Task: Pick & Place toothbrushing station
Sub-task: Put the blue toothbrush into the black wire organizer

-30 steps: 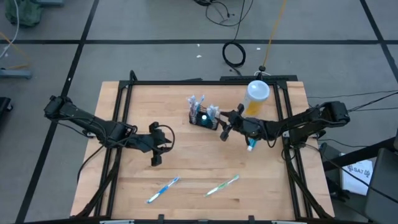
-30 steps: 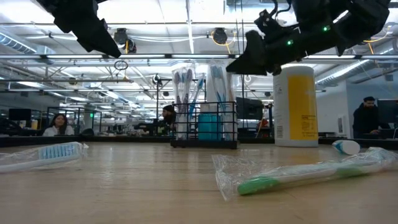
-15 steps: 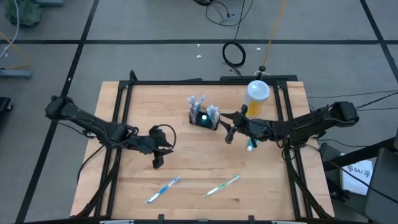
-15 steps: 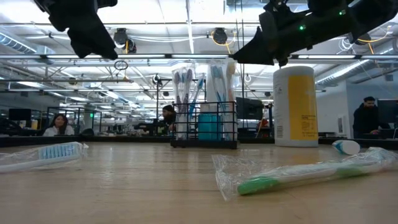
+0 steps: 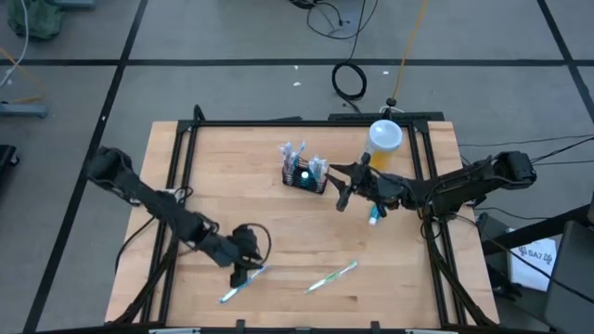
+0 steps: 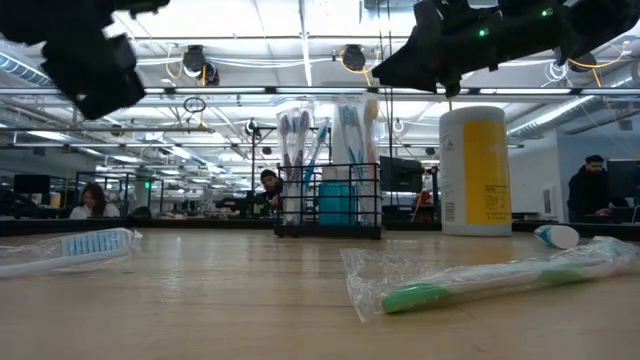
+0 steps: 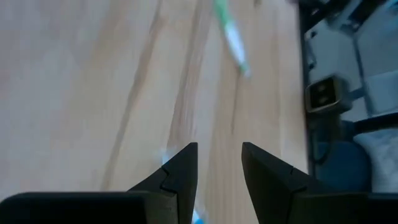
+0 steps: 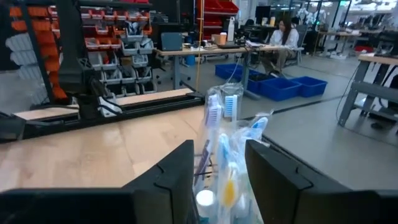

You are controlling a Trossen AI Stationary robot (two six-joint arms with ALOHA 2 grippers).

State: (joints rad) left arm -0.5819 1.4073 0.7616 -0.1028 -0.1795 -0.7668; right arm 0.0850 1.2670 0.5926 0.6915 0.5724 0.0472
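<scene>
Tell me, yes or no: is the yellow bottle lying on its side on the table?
No, the yellow bottle stands upright on the table, right of the black wire caddy in the low view.

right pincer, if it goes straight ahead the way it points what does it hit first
Likely the toothbrushing station, whose wrapped brushes fill the gap ahead of the open right pincer. Depth is unclear.

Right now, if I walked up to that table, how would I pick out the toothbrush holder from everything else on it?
Look at the far half of the wooden table, near the middle, left of the tall yellow bottle. The holder is the small black wire caddy with wrapped toothbrushes standing upright in it. The other two toothbrushes, a blue toothbrush and a green toothbrush, lie flat near the front edge.
</scene>
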